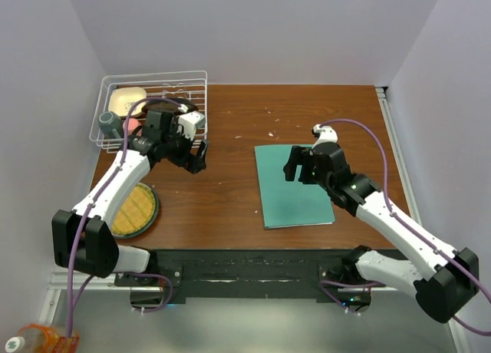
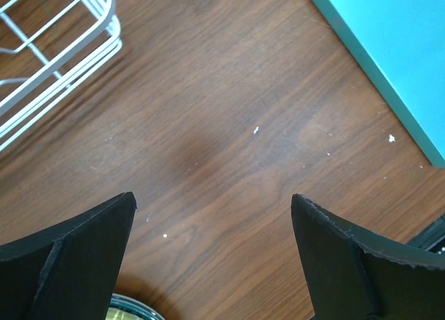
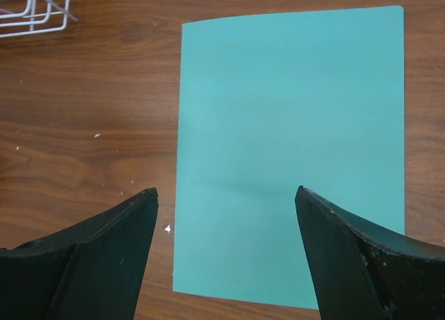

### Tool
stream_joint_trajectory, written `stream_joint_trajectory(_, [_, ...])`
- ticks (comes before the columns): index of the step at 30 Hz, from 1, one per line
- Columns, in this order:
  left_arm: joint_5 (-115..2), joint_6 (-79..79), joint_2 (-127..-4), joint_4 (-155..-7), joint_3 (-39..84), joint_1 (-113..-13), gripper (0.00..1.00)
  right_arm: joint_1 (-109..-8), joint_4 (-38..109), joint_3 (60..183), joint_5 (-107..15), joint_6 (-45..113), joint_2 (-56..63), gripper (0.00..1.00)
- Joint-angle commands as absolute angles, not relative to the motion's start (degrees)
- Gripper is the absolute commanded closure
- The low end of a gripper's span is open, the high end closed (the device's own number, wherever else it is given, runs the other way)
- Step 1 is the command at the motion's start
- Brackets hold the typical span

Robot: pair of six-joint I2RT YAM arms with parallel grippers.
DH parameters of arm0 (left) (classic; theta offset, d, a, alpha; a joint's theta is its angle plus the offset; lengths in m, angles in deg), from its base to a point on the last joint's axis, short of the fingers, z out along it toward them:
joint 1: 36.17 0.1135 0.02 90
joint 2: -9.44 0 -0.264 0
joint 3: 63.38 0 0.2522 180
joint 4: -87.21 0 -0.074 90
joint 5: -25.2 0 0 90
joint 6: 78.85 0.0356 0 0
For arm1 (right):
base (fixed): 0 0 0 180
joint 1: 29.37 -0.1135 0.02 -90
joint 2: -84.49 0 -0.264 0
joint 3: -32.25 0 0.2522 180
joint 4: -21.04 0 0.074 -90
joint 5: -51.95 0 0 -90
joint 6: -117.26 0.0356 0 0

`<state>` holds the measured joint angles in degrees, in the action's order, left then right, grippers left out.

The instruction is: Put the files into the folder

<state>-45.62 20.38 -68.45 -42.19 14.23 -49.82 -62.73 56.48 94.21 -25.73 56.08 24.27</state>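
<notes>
The teal folder (image 1: 295, 192) lies flat and closed on the brown table, right of centre. It fills the middle of the right wrist view (image 3: 292, 111), and one corner shows in the left wrist view (image 2: 396, 49). No files show in any view. My right gripper (image 1: 293, 167) (image 3: 226, 195) hovers open over the folder's left part, with nothing between its fingers. Over bare wood, right of the wire basket, my left gripper (image 1: 198, 160) (image 2: 212, 202) stands wide open and empty.
A white wire basket (image 1: 153, 77) (image 2: 55, 49) (image 3: 35, 14) holding several kitchen items stands at the back left. A round green-rimmed woven dish (image 1: 134, 209) lies near the front left edge. Walls close in the table on three sides.
</notes>
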Motion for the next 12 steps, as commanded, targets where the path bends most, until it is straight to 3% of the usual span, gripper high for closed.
stream_joint_trajectory(1, [-48.54, 20.02, -68.52, -42.73, 14.89, -49.88, 0.0, -62.86, 56.51, 92.16, -28.99, 51.61, 27.62, 0.15])
stream_joint_trajectory(12, [-44.93, 21.61, -65.53, -42.38, 11.2, -49.79, 0.0, -62.94, 57.92, 89.42, -28.91, 51.08, 33.25, 0.12])
